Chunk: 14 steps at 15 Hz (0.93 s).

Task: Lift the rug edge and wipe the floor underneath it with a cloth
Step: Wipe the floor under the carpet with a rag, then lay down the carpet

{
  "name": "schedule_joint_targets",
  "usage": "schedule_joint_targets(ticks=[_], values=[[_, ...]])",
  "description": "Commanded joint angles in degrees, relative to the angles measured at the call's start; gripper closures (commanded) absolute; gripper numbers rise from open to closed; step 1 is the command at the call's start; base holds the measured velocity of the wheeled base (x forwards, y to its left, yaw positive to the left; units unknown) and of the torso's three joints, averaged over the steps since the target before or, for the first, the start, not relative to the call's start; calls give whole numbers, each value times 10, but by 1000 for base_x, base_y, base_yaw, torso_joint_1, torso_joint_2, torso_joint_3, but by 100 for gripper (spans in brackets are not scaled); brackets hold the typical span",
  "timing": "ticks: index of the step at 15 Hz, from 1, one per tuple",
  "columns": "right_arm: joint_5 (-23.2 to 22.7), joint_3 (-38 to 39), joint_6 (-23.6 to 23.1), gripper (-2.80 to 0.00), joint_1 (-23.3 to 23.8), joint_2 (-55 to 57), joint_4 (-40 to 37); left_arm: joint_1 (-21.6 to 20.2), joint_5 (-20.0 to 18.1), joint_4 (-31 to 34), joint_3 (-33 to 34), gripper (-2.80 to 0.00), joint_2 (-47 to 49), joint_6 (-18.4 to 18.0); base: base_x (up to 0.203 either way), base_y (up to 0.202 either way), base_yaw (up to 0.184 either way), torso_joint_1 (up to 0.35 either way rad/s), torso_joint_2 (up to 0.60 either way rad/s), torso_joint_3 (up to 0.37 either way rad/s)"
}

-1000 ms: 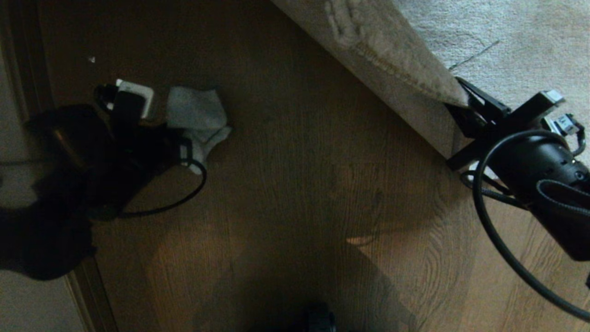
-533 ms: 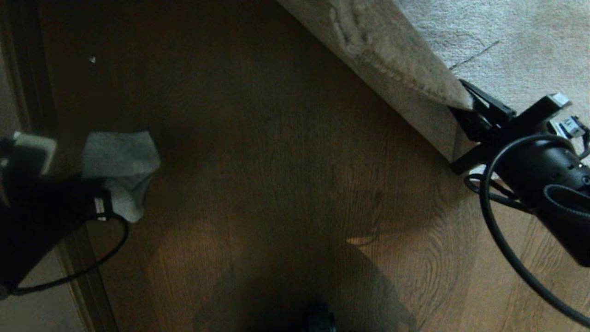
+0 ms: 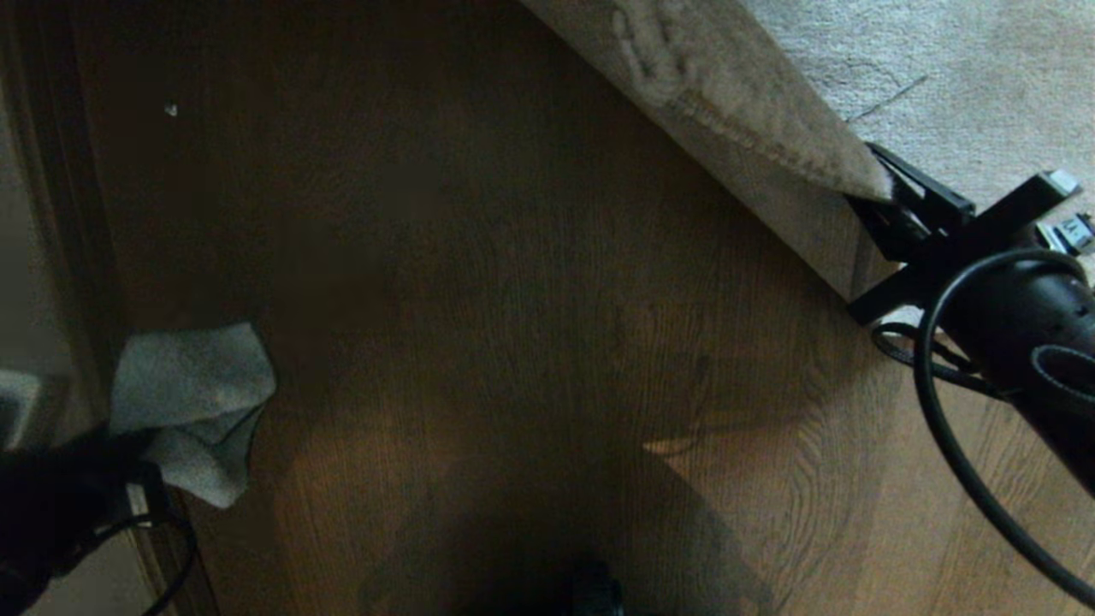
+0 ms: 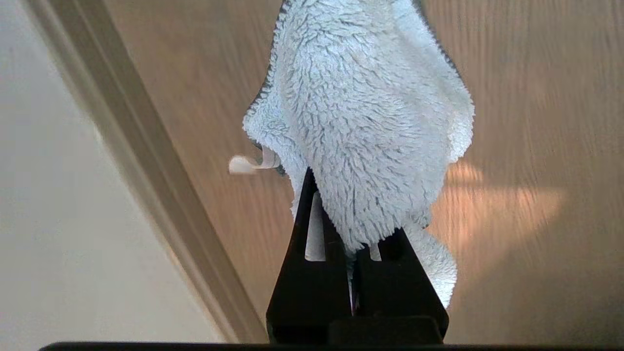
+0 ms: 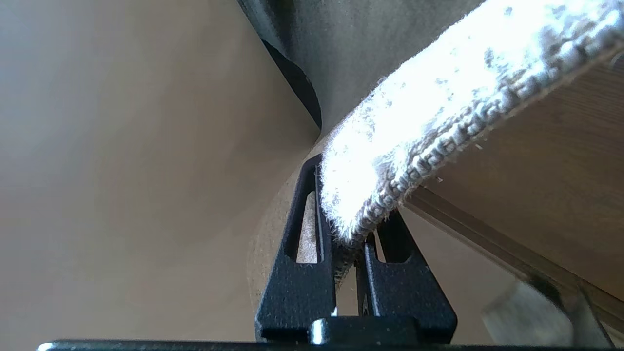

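Rug edge (image 3: 770,128), upper right, hangs heavy and floppy in the right tool (image 3: 890,214), pinched at its corner. Cloth (image 3: 184,402), lower left, droops soft and light, clamped by the left tool (image 4: 353,253) over floor (image 3: 530,299).

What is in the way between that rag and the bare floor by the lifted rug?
Nothing visible. The cloth hangs from the left end effector at the head view's left edge. The floor from there to the rug edge, pinched by the right end effector, shows no objects.
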<state>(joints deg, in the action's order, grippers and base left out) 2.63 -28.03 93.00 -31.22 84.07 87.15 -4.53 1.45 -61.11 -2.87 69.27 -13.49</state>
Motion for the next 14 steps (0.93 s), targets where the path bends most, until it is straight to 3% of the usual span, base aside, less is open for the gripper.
schedule_joint_targets(ticks=[1,6,11,14], values=[[0,1,5,0,-1,0,28,2,0,15,28,0,-58,0,0,0,0,0,0,0],[0,3,5,0,0,2,28,2,-45,166,29,0,-197,0,0,0,0,0,0,0],[-17,5,-13,0,0,4,28,2,-57,430,28,0,-469,0,0,0,0,0,0,0],[-18,5,-15,0,-1,4,28,2,-49,558,28,0,-546,11,0,0,0,0,0,0]])
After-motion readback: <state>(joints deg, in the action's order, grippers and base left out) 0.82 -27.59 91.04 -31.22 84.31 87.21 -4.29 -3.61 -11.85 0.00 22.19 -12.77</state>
